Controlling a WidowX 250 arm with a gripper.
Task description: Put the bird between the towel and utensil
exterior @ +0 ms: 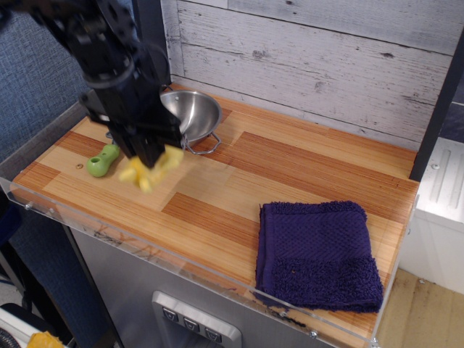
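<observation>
My black gripper (pixel 151 157) is shut on the yellow plush bird (pixel 152 169) and holds it low over the wooden counter (pixel 239 181), just right of the utensil. The utensil's lime-green handle (pixel 102 161) lies at the left; its grey head is hidden behind my arm. The dark purple towel (pixel 317 254) lies flat at the front right corner, far from the bird.
A shiny steel bowl (pixel 193 114) with wire handles stands behind the bird at the back left. A clear rim (pixel 145 239) runs along the counter's front edge. A plank wall (pixel 326 65) closes the back; a black post (pixel 437 109) stands at the right.
</observation>
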